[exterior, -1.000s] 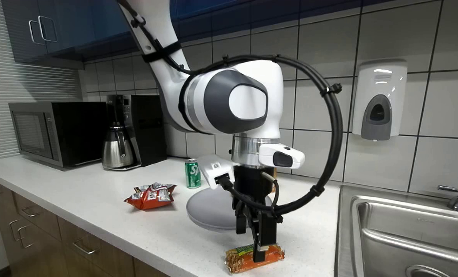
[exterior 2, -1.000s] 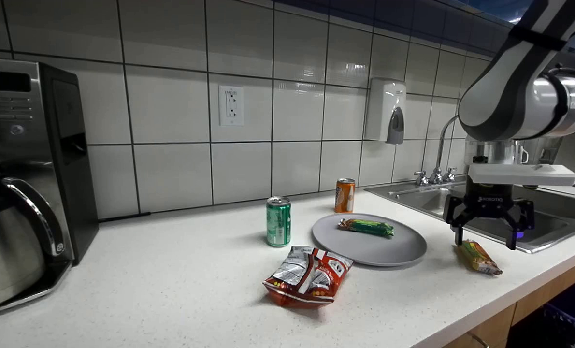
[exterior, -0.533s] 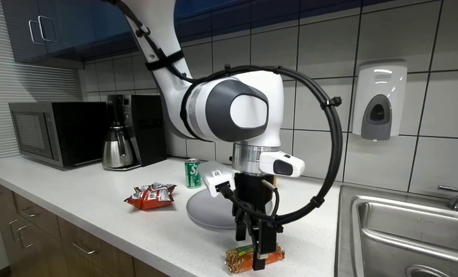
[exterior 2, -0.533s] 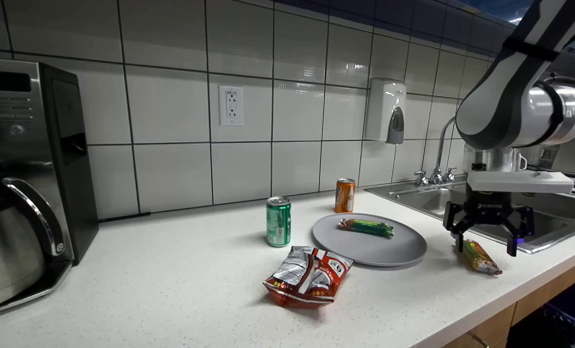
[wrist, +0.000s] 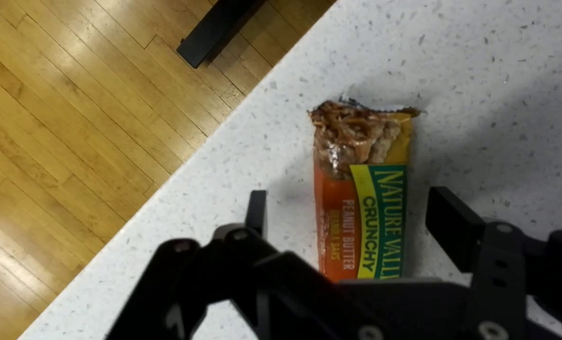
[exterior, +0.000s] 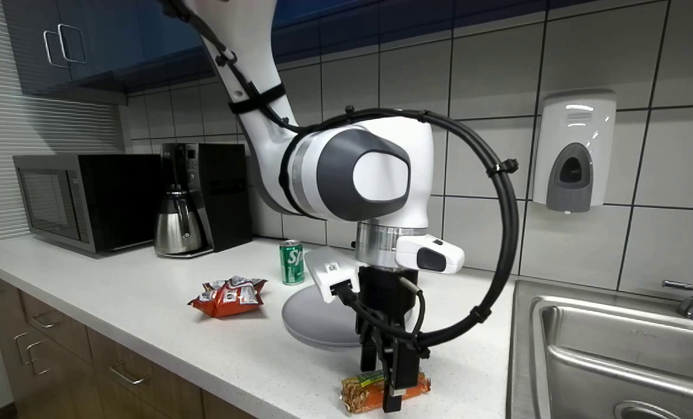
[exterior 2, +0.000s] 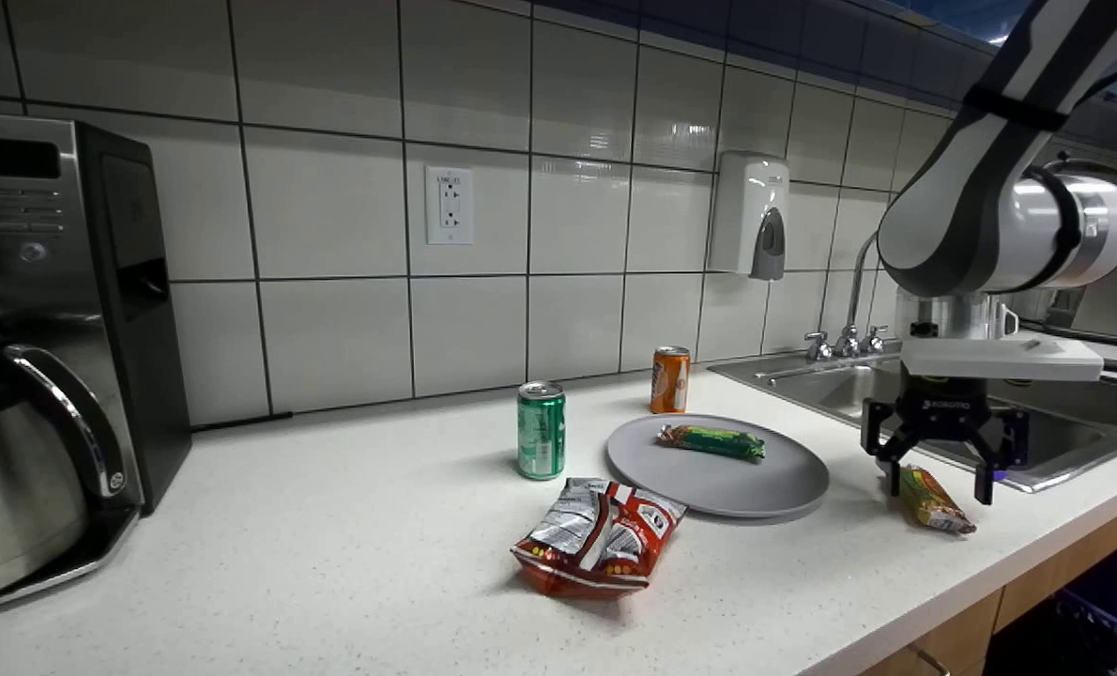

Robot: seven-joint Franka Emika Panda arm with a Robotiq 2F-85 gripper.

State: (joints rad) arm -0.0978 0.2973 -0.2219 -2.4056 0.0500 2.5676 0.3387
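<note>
Jaws stand wide, crosswise astride oblong orange-and-green film-wrapped granola bar (wrist: 362,217) on speckled white tabletop (wrist: 493,52), likely because the bar's narrow width fits between them

red bag (exterior 2: 601,542) near green can (exterior 2: 542,434) | microwave (exterior: 99,201) beside coffee maker (exterior: 224,201) | soap dispenser (exterior: 576,148)

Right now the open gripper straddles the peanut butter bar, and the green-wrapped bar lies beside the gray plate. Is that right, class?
No: the green-wrapped bar lies on the gray plate, as an exterior view shows. The open gripper does straddle the peanut butter bar.
</note>
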